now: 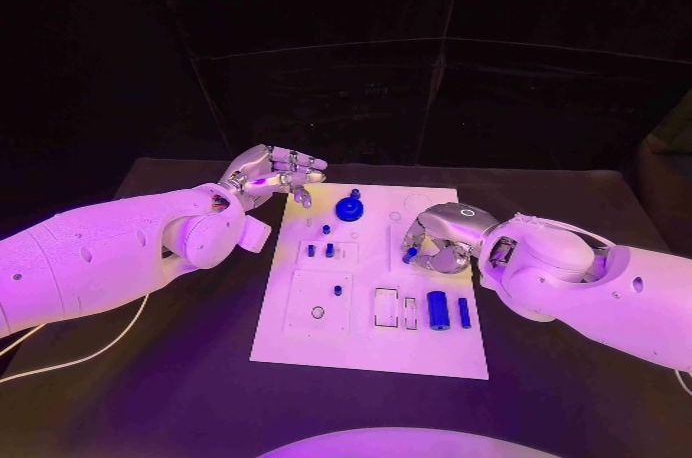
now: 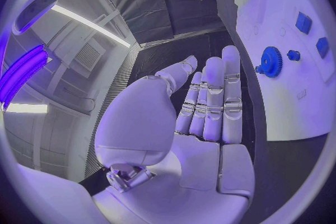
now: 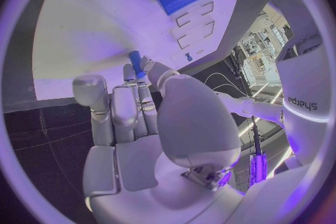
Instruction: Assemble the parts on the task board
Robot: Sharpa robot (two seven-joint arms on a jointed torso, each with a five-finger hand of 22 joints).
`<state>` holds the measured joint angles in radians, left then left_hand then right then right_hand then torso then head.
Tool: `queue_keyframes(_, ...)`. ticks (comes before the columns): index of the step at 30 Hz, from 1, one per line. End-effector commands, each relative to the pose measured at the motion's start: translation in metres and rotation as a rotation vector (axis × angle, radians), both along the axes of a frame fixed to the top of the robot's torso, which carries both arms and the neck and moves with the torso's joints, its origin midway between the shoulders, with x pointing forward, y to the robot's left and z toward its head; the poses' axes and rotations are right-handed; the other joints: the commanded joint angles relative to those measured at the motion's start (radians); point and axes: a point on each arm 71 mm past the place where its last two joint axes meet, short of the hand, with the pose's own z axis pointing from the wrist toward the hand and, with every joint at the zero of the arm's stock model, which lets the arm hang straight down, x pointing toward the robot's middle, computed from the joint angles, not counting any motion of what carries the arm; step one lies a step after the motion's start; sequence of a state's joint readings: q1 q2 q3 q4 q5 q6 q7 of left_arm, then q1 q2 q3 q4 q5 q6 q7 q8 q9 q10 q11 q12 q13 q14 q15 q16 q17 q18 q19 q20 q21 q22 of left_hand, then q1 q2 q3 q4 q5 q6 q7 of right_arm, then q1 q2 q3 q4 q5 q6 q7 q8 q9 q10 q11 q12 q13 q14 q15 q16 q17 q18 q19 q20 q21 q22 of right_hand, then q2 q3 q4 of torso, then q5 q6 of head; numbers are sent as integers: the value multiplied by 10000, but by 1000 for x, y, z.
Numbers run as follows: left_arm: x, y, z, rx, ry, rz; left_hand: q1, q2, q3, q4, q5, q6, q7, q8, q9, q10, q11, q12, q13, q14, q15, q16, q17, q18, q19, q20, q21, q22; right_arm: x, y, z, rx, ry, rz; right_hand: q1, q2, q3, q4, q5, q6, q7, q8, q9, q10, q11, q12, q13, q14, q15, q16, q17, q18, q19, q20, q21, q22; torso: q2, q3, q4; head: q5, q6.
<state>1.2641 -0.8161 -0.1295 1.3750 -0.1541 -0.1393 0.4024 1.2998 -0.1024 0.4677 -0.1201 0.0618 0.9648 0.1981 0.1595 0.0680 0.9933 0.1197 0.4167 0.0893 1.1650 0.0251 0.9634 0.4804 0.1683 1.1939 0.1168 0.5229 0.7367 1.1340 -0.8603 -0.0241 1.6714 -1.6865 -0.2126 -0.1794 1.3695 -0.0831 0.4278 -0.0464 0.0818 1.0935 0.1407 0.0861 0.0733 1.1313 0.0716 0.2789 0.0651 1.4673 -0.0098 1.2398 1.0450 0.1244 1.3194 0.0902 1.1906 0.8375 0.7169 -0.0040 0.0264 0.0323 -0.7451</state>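
Observation:
The white task board lies mid-table. My right hand hovers over its right half and pinches a small blue peg between thumb and a finger; the right wrist view shows the same peg at the fingertips, just above the board. My left hand is at the board's far left corner, fingers slightly curled and side by side, holding nothing. A blue gear stands on the board's far part, close to the left hand.
Small blue pieces stand in the board's left middle, one more below them. A thick blue cylinder and a slim blue bar lie at the near right. Black table surrounds the board.

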Motion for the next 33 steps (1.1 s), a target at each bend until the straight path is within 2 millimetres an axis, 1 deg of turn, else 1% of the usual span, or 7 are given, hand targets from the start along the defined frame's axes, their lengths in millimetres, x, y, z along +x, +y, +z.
queue_keyframes(1, 0, 0, 1, -106, -49, -111, -4, 50, -53, 19, -6, -96, -2, 47, -7, -59, -3, 18, -17, -73, 29, 68, -8, 131, 27, 50, -47, -10, 1, 1, -2, -301, 67, 27, 88, 97, 245, -53, -162, 125, -1, 56, 7, 173, -41, -96, 7, 203, -85, 68, 40, 14, 86, -20, 86, 109, 1, 9, -6, 0, -16)
queue_keyframes(8, 0, 0, 1, -102, -42, -110, -4, 50, -53, 19, -6, -96, -2, 47, -7, -59, -3, 18, -17, -73, 29, 68, -8, 131, 27, 50, -47, -10, 2, 5, -1, -148, -66, 64, 43, 65, 478, -99, -223, 201, -18, 47, 0, 378, -72, -194, 19, 215, -107, 119, 89, -2, 122, -49, 150, 201, -5, 8, 0, -9, -42)
queue_keyframes(14, 0, 0, 1, -95, -39, -99, -4, 50, -53, 19, -6, -96, -2, 47, -7, -59, -3, 18, -17, -73, 29, 68, -8, 131, 27, 50, -47, -10, 0, 2, 5, 542, -497, -17, 11, 65, 585, -108, -233, 259, -34, 54, 3, 453, -90, -253, 24, 219, -119, 132, 91, -8, 141, -65, 184, 248, -12, 13, -5, 6, -55)
queue_keyframes(24, 1, 2, 1, -66, -28, -44, -6, 68, -57, 24, -4, -102, -1, 56, -6, -68, -1, 32, -17, -82, 32, 70, -16, 131, 23, 54, -54, -17, -17, -5, 20, 1771, -468, 162, -16, 7, 704, -147, -200, 263, -29, 29, -6, 447, -81, -368, 13, 219, -120, 146, 96, -11, 146, -78, 203, 266, -20, -3, 4, 41, -70)
queue_keyframes(27, 1, 2, 1, -61, -38, -24, -6, 68, -57, 24, -4, -102, -1, 56, -6, -68, -1, 32, -17, -82, 32, 70, -16, 131, 23, 54, -54, -17, -24, 0, 25, 2262, -387, 506, -19, -11, 787, -175, -151, 252, -17, 7, -13, 447, -70, -434, 11, 220, -116, 160, 107, -12, 144, -79, 209, 268, -25, -8, 13, 52, -45)
queue_keyframes(30, 1, 2, 1, -63, -47, -21, -6, 68, -57, 24, -4, -102, -1, 56, -6, -68, -1, 32, -17, -82, 32, 70, -16, 131, 23, 54, -54, -17, -29, 9, 29, 2612, -420, 896, -23, -22, 813, -185, -130, 247, -11, -1, -15, 447, -65, -457, 11, 221, -112, 167, 114, -12, 143, -80, 213, 272, -15, 0, 6, 73, -39)
queue_keyframes(33, 1, 1, 1, -70, -50, -35, -6, 68, -57, 24, -4, -102, -1, 56, -6, -68, -1, 32, -17, -82, 32, 70, -16, 131, 23, 54, -54, -17, -33, 22, 32, 2918, -461, 1343, -25, -39, 860, -206, -86, 241, -2, -14, -19, 456, -58, -495, 13, 222, -107, 179, 125, -15, 145, -79, 225, 289, -10, -11, 22, 77, -52)
